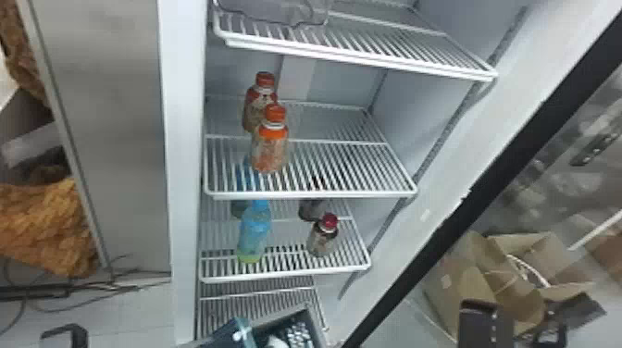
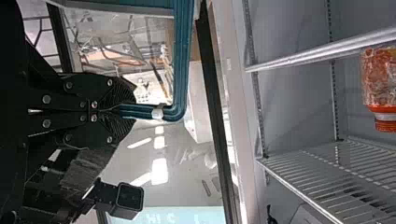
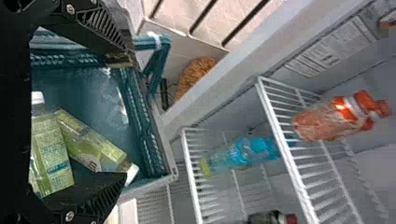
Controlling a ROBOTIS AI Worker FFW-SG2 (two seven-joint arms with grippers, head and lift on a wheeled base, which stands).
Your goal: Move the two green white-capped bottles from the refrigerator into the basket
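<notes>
Both green white-capped bottles [image 3: 50,156] lie in the basket [image 3: 169,169], one angled beside the other; in the right wrist view, my right gripper [image 3: 119,122] stands with its fingers spread, the lower one overlapping the bottles; whether it touches them I cannot tell. My left gripper [image 2: 125,112] has its fingers pressed together near the basket's teal handle [image 2: 180,56], just beside a white tie [image 2: 158,112]. Within the refrigerator [image 1: 185,139], two orange-capped bottles [image 1: 270,148] stand on a wire shelf [image 1: 324,194], one behind the other; on the shelf below stands a blue bottle [image 1: 255,229], with a dark red-capped bottle [image 1: 322,240] to its right; a cardboard box [image 1: 453,287] shows beyond the door.
</notes>
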